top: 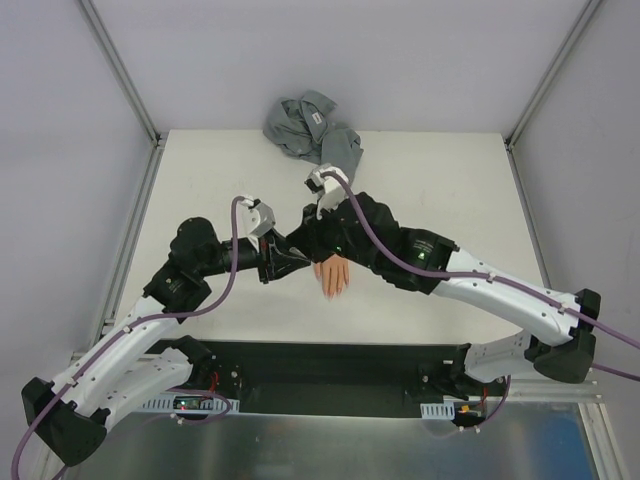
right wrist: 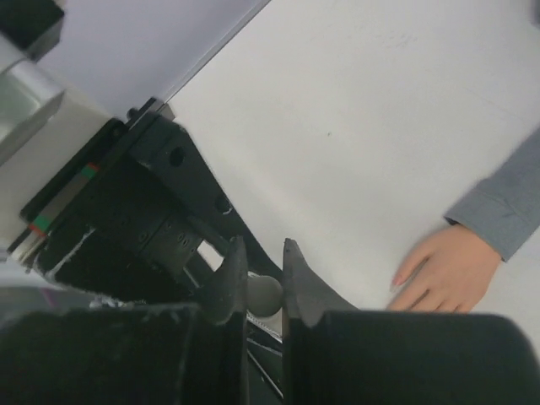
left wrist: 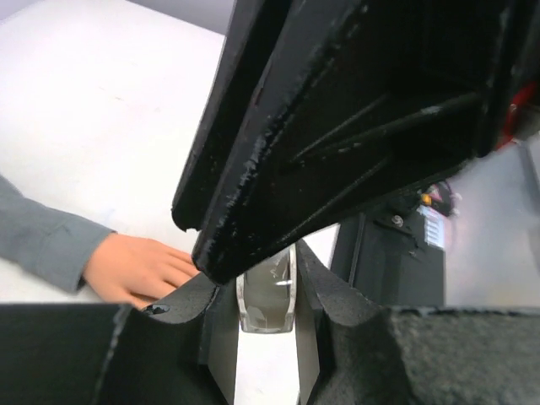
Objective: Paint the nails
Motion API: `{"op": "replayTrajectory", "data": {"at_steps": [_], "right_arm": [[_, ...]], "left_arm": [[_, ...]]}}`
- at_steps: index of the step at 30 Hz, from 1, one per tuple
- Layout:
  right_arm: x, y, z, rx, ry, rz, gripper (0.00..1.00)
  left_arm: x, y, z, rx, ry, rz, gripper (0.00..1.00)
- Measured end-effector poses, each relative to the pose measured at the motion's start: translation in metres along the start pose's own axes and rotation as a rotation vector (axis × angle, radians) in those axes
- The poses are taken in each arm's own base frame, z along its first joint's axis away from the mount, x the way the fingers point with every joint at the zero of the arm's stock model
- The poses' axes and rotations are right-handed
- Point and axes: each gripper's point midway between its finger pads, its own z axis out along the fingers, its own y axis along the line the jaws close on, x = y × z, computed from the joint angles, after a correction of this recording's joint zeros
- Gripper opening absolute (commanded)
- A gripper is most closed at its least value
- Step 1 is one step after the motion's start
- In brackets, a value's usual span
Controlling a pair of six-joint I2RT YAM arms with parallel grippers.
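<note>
The left gripper [left wrist: 266,291] clenches the clear bottle [left wrist: 266,310]; the right gripper [right wrist: 261,253] pinches its grey cap [right wrist: 263,295]. The nails [right wrist: 396,281] lie just right of both, the mannequin hand [right wrist: 447,270] pointing toward the arm bases.

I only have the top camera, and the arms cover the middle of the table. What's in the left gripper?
Observer: In its wrist view the left gripper is shut on a small clear bottle.
Operator: And the right one?
Observer: The right gripper has a round grey cap filling the gap between its fingers.
Operator: Is anything touching the hand?
Observer: Not that I can see. The mannequin hand lies palm down, off to the side of the right gripper. Its nails are too small to judge.
</note>
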Motion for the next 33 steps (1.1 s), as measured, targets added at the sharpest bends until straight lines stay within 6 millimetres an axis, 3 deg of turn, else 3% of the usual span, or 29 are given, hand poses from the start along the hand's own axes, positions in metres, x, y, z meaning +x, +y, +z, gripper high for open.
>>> {"op": "replayTrajectory", "data": {"at_steps": [8,9,11,13,19,28,33], "right_arm": [[0.023,0.031,-0.044,-0.498,-0.007,-0.196,0.01],[0.022,0.033,-0.047,-0.535,-0.017,-0.199,0.03],[0.018,0.037,-0.051,-0.58,-0.033,-0.204,0.23],[0.015,0.037,-0.052,-0.592,-0.041,-0.204,0.5],[0.015,0.025,-0.048,-0.497,-0.002,-0.163,0.75],[0.003,0.024,-0.055,-0.394,0.007,-0.131,0.87],[0.006,0.008,-0.055,-0.313,0.034,-0.081,0.82]], "left_arm": [[0.007,-0.055,-0.006,0.339,0.057,-0.041,0.0],[0.006,-0.059,-0.007,0.362,0.055,-0.038,0.0],[0.005,-0.062,-0.008,0.385,0.056,-0.042,0.0],[0.005,-0.063,-0.008,0.389,0.054,-0.042,0.0],[0.002,-0.057,-0.006,0.347,0.046,-0.033,0.0],[0.001,-0.052,-0.005,0.311,0.042,-0.026,0.0],[0.001,-0.05,-0.004,0.293,0.04,-0.025,0.0]]}}
